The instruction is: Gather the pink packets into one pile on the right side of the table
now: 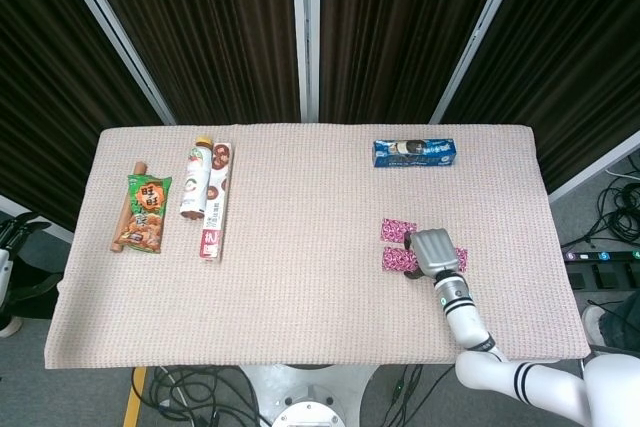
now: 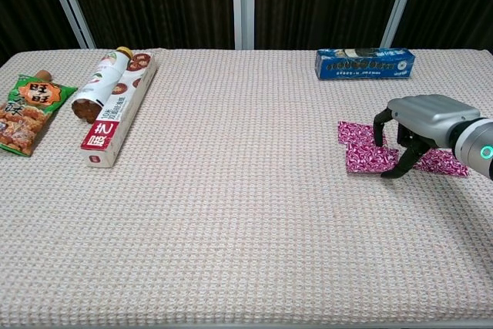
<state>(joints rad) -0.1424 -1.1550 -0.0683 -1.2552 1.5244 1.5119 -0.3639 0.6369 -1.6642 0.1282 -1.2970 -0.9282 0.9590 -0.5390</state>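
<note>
Three pink packets lie at the right of the table. The far packet [image 2: 354, 132] [image 1: 397, 230] and the near packet [image 2: 368, 159] [image 1: 398, 260] are still a little apart. The third packet [image 2: 444, 162] [image 1: 459, 258] lies to their right, partly behind my right hand [image 2: 420, 122] [image 1: 431, 251]. That hand arches over the near packet's right end, its fingertips [image 2: 378, 135] down on the packet and the thumb at its front edge, gripping it just above the cloth. My left hand shows at the left edge of the head view.
A blue biscuit box [image 2: 364, 63] lies at the back right. At the far left are a long white and red box [image 2: 119, 112], a bottle [image 2: 100, 85] and a green snack bag [image 2: 26, 113]. The table's right edge [image 1: 560, 247] is close to the hand.
</note>
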